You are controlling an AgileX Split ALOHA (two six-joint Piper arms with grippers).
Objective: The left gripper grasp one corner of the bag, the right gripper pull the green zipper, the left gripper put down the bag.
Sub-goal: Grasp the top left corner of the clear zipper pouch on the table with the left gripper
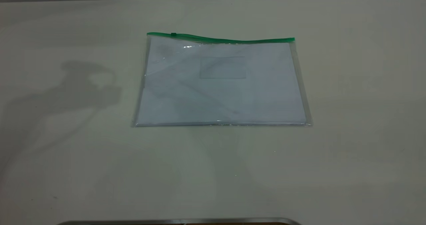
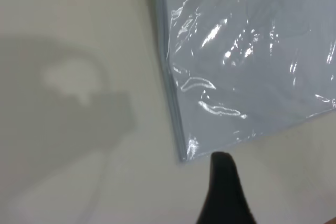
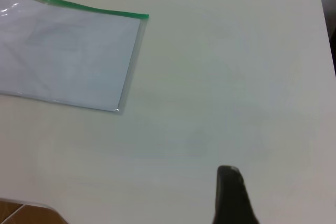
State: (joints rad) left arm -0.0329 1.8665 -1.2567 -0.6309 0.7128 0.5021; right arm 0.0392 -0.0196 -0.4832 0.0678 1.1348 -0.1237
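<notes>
Nearest the exterior camera runs a metal strip (image 1: 179, 221) along the near edge of the table (image 1: 349, 118), and beyond it the pale worktop stretches bare up to the bag (image 1: 221, 85), which lies flat about midway between the left and right edges and somewhat nearer the far edge than the near one. It is a clear rectangular pouch with white paper showing through almost its whole face; the plastic is faintly creased, with a few small glints near the top and along the bottom seam. A small rectangular label pocket (image 1: 222, 67) sits in the upper middle of the face. The zipper (image 1: 220, 38) is a thin bright green strip along the long edge that faces the far side of the table, slightly wavy rather than straight, and its darker slider tab (image 1: 173, 34) sits close to the strip's left end. A grey shadow (image 1: 71, 92) of an arm falls on the table left of the bag. In the left wrist view one black finger (image 2: 224, 190) of the left gripper hangs just beside a corner of the bag (image 2: 247, 61), apart from it, the plastic there wrinkled and shiny; whether that gripper is open or closed cannot be told. In the right wrist view one finger (image 3: 231, 195) of the right gripper is over bare table, well apart from the bag (image 3: 68, 59), toward the table's right edge; its state cannot be told either.
</notes>
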